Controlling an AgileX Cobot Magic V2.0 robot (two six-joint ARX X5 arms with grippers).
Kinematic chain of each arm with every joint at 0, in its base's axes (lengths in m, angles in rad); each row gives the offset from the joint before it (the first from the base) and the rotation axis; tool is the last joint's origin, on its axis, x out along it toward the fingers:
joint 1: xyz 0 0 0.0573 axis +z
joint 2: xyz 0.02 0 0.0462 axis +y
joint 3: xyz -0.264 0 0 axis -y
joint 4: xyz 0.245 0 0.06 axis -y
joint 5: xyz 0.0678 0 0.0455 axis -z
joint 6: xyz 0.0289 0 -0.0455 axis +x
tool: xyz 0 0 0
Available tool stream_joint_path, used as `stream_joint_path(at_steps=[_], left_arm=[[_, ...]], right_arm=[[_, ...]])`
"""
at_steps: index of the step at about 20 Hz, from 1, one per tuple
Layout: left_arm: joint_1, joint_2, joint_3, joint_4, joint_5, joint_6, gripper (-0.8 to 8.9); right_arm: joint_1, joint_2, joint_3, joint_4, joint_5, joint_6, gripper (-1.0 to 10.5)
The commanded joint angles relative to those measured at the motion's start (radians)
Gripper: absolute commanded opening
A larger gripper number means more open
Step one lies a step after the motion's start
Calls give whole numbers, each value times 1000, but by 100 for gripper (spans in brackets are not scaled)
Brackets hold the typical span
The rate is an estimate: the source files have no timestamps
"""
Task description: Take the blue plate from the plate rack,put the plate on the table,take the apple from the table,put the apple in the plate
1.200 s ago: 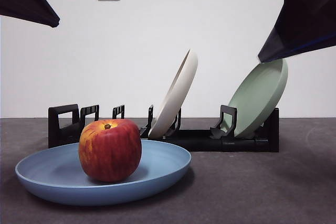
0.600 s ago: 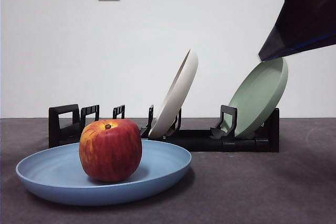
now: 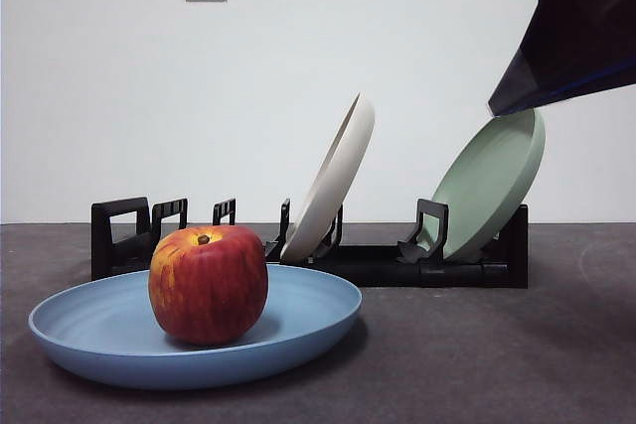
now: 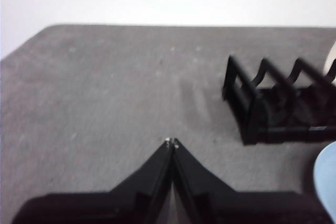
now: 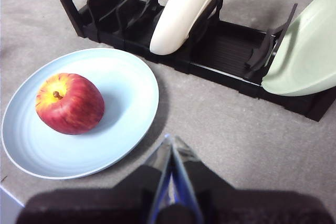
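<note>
Front view shows you the big round light-blue plate (image 3: 196, 330) lying flat on the dark grey table (image 3: 477, 364), closest to the camera. The red apple with yellow streaks and a small brown stem (image 3: 209, 283) sits in the plate, a bit off its middle, and nothing is touching it. The raised rim should keep the apple from rolling off, so the job looks done.

Just behind the plate you see the long low black plastic plate rack (image 3: 397, 263). A cream-white plate (image 3: 333, 178) and a sage-green plate (image 3: 492, 184) lean in its slots, which is why they stand tilted and do not fall.

Your right gripper (image 5: 171, 150) hangs above the table beside the plate, pinched closed and holding nothing. Your left gripper (image 4: 171, 145) is also closed with nothing in it, over bare table past the rack's end.
</note>
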Motion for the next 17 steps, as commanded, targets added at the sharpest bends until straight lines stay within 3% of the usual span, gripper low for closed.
stream_joint_path(at_steps=[1, 17], left_arm=[[19, -3, -26, 16, 2, 12, -1], [26, -3, -43, 24, -2, 0, -1]], right_arm=[[1, -2, -3, 6, 3, 10, 1], [1, -2, -3, 6, 3, 10, 1]])
